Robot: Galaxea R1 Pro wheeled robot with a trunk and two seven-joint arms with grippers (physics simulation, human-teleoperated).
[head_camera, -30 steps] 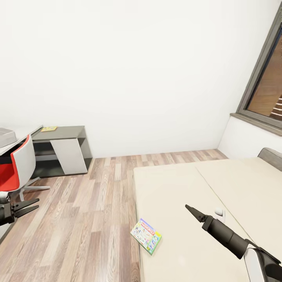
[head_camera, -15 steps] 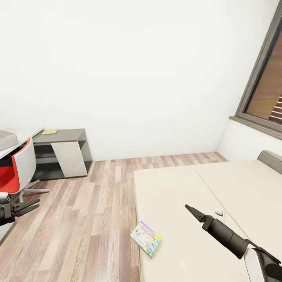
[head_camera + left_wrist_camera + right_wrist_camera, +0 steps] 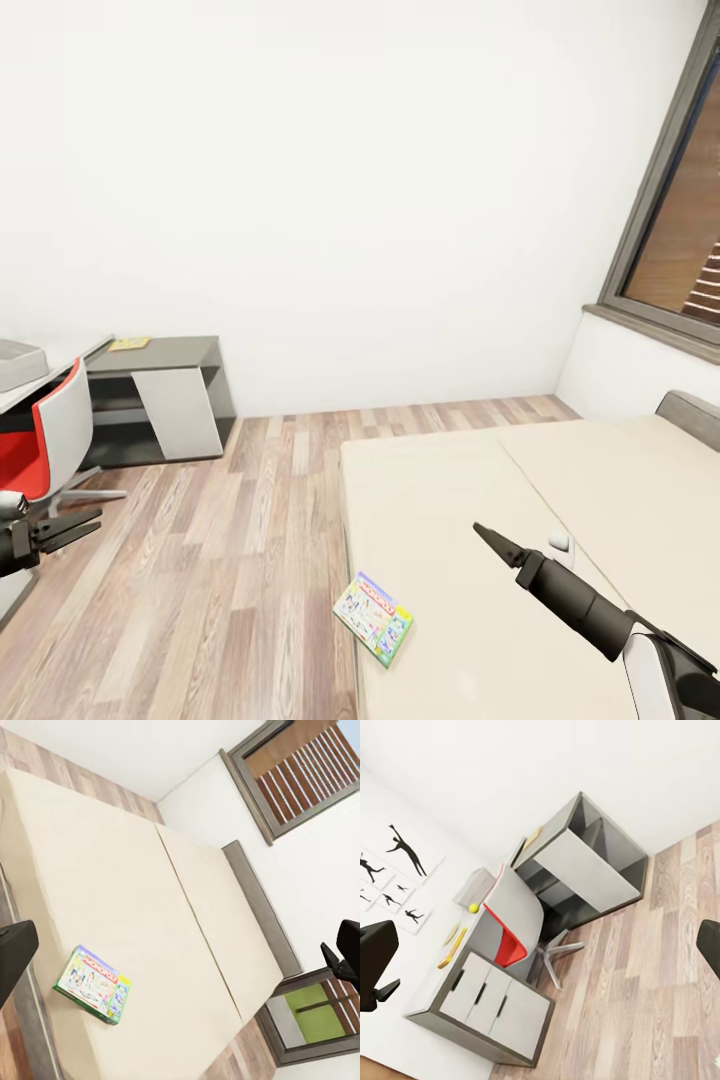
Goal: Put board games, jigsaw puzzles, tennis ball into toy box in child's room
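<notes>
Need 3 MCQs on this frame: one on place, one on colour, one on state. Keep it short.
1. Where does the board game lie?
A. near the bed's edge
B. on the floor
C. on the chair

2. What colour is the chair seat?
A. blue
B. red
C. green

3. How are the left gripper's fingers?
A. shut on a ball
B. shut on a box
C. apart, holding nothing

Answers: 1 A, it sits on the mattress by the floor-side edge. 2 B, red shows inside the white shell. 3 C, the head view shows two spread fingers with nothing between them.
</notes>
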